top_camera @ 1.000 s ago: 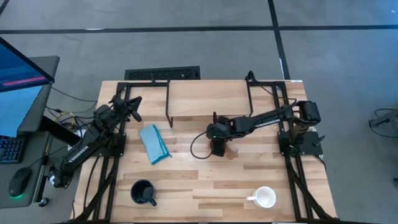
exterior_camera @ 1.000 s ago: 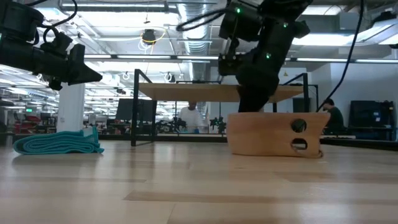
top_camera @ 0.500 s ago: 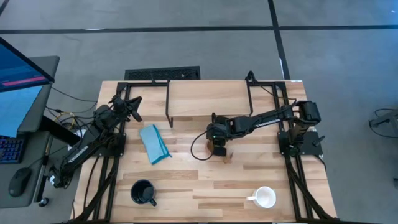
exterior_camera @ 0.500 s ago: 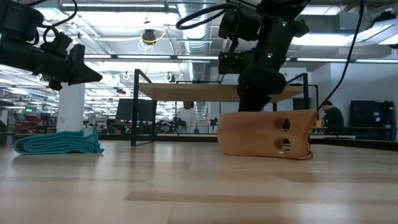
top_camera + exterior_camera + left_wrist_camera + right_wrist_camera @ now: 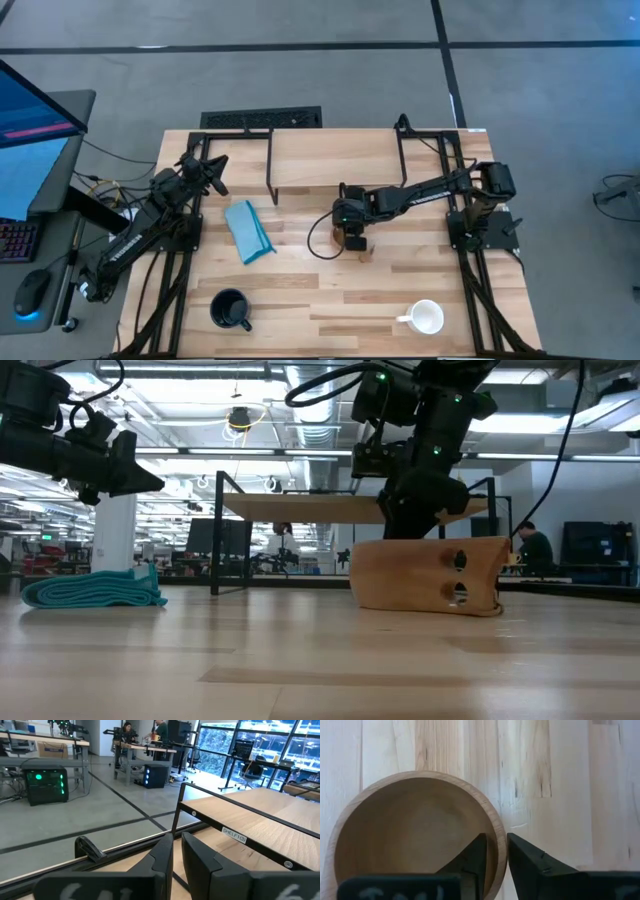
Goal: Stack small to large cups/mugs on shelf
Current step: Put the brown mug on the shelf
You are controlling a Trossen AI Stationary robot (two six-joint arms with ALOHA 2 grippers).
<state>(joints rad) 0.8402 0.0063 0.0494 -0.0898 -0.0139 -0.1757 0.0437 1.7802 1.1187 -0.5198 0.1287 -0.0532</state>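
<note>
Right pincer [image 5: 494, 856] points down, clamped mid-table; left pincer [image 5: 176, 854] (fingers together) waits.

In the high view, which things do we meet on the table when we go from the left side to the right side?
Left gripper → black mug → blue folded cloth → right gripper shut on the wooden cup → white mug. The shelf spans the middle, so it has no clear place.
</note>
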